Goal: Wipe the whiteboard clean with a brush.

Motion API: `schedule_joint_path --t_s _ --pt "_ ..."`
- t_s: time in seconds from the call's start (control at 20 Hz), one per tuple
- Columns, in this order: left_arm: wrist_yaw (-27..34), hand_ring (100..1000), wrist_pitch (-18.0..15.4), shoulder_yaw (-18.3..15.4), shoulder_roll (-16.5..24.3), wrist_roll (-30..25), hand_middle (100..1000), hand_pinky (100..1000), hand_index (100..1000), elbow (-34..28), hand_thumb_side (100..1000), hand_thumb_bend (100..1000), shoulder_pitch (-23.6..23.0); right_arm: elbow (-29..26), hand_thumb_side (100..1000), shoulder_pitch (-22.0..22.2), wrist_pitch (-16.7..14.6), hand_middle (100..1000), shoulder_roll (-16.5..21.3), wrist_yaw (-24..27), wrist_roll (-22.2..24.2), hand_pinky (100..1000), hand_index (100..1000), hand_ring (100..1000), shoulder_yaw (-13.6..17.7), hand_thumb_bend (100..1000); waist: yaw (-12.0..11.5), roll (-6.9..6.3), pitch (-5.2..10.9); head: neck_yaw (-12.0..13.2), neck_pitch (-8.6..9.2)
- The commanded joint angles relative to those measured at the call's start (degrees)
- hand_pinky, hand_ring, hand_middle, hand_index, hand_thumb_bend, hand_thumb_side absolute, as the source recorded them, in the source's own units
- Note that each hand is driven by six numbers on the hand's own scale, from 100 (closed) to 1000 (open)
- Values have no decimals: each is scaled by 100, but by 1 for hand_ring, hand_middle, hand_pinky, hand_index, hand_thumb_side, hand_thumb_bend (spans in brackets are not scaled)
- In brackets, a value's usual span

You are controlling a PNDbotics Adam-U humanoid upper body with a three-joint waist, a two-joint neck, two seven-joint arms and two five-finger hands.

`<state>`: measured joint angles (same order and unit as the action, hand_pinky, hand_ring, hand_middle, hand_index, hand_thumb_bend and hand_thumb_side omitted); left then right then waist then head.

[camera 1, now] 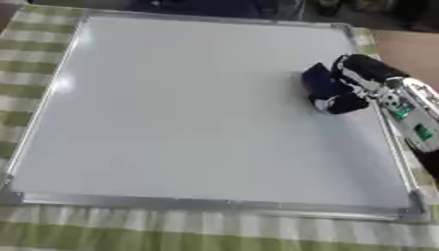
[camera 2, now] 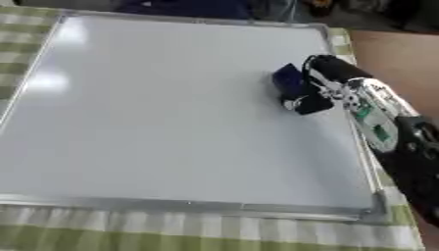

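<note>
A large whiteboard (camera 1: 188,112) with a silver frame lies flat on a green-and-white checked cloth; its surface looks blank. My right hand (camera 1: 356,78) comes in from the right edge and rests on the board's upper right part. Its fingers are curled round a dark blue brush (camera 1: 324,88), which is pressed against the board. The hand's lower finger shows a small white patch. My left hand shows in neither view.
The checked tablecloth (camera 1: 214,230) runs along the board's near and left sides. A brown surface (camera 1: 411,54) lies beyond the board's right edge. Dark objects (camera 1: 206,7) stand at the far edge behind the board.
</note>
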<state>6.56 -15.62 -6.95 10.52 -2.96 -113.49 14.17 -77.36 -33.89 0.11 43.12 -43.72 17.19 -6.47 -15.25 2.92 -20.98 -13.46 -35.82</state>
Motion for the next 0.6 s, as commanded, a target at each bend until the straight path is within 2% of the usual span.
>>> schedule_joint_path --t_s 0.05,0.45,0.6 --pt "-10 492 -12 6 36 -26 492 470 428 -110 1000 100 61 85 458 -142 -13 332 237 99 19 577 100 716 74 274 -19 -18 77 -44 94" --pt "-7 492 -31 12 39 -47 492 470 427 -110 1000 100 86 178 495 -293 -323 305 295 236 567 582 125 722 31 280 -37 -21 23 -209 55" --pt "-9 491 -31 13 42 -54 491 470 427 -110 1000 100 89 166 526 -305 -439 313 313 320 807 586 176 726 47 286 -25 -20 11 -305 41"
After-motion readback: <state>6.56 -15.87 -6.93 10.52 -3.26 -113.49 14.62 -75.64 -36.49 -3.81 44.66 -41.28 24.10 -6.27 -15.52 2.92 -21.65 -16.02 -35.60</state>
